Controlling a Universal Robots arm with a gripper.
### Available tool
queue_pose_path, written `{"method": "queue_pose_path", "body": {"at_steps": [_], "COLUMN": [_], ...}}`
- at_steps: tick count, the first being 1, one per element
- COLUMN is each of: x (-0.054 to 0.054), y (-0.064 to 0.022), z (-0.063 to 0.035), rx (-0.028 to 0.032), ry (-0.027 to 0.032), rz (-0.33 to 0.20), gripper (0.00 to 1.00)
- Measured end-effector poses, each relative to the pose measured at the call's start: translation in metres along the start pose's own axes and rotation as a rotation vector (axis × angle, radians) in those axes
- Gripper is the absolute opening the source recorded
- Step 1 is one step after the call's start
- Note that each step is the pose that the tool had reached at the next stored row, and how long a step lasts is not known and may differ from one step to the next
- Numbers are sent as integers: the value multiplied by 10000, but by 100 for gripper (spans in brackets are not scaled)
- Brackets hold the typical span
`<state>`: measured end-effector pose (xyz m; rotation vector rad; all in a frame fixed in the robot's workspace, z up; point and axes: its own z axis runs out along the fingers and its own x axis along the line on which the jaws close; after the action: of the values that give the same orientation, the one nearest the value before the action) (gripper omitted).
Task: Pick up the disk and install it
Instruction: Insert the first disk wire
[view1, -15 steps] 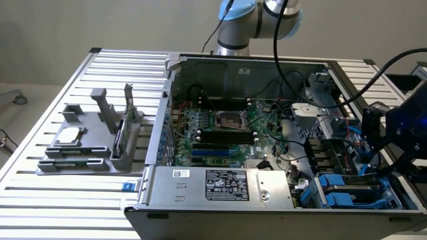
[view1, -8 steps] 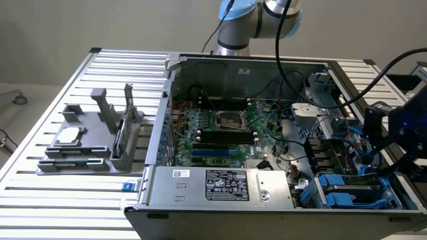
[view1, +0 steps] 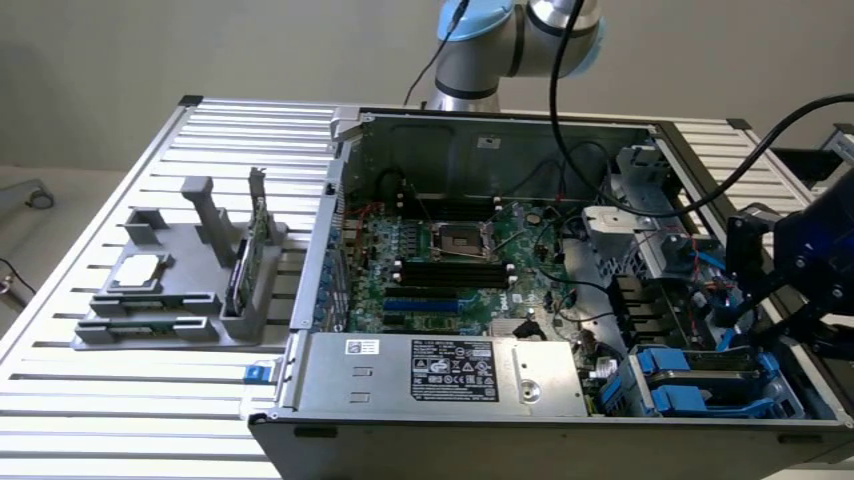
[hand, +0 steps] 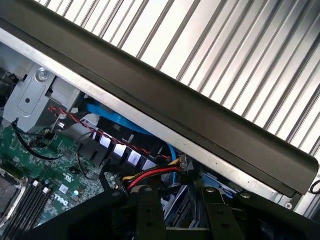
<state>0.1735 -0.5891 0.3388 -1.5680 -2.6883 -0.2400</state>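
An open computer case (view1: 334, 200) lies on a slatted metal table. At its front corner on the exterior view's right, a drive bay holds the disk (view1: 687, 385), whose blue carrier frame shows around a dark grey top. My dark gripper (view1: 781, 300) hangs just above and beside that bay, over the case's side wall. In the wrist view the gripper (hand: 182, 225) looks down past the case's black rim (hand: 165, 105) at red, yellow and blue cables (hand: 150, 175). A blue-grey strip lies under it. I cannot tell whether it touches or holds the disk.
The motherboard (view1: 454, 260) and a grey power supply (view1: 441, 370) take up the case's middle and front. On the exterior view's left a grey holder (view1: 160, 300) carries a small silver chip (view1: 140, 270) and an upright green card (view1: 240, 265). The arm's base (view1: 494, 50) stands behind the case.
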Motion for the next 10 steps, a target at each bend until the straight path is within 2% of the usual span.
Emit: {"method": "queue_pose_path", "body": {"at_steps": [3, 7, 10], "x": [1, 6, 27], "y": [1, 4, 17], "z": [0, 0, -39], "rx": [7, 18, 82], "ry": [59, 199, 249], "rz": [-74, -139, -139], "gripper": [17, 16, 16]}}
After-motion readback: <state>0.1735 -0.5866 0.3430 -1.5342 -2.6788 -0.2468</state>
